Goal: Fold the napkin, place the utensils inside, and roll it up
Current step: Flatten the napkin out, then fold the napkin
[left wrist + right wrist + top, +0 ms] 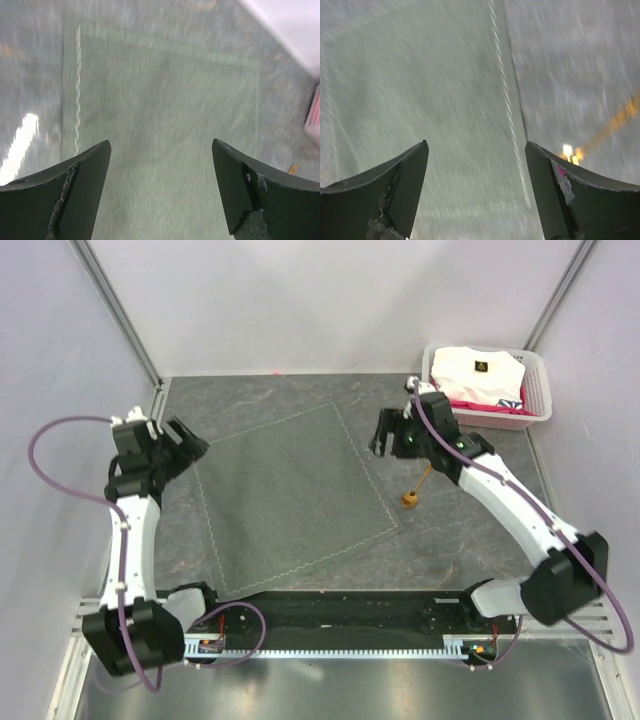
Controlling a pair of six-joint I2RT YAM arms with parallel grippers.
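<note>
The grey-green napkin (290, 495) lies flat and unfolded on the table, turned slightly, its pale hem showing. A small gold spoon (417, 487) rests on the bare table just right of the napkin's right edge. My left gripper (190, 443) hovers open at the napkin's left corner, holding nothing. My right gripper (385, 435) hangs open over the napkin's right edge, also with nothing in it. In the left wrist view the napkin (165, 115) fills the gap between the fingers. In the right wrist view the napkin (420, 90) and the blurred spoon (615, 122) show.
A pink basket (541, 400) holding a white folded garment (478, 375) stands at the back right corner. White walls enclose the table on the left, back and right. The arm bases sit on a black rail at the near edge.
</note>
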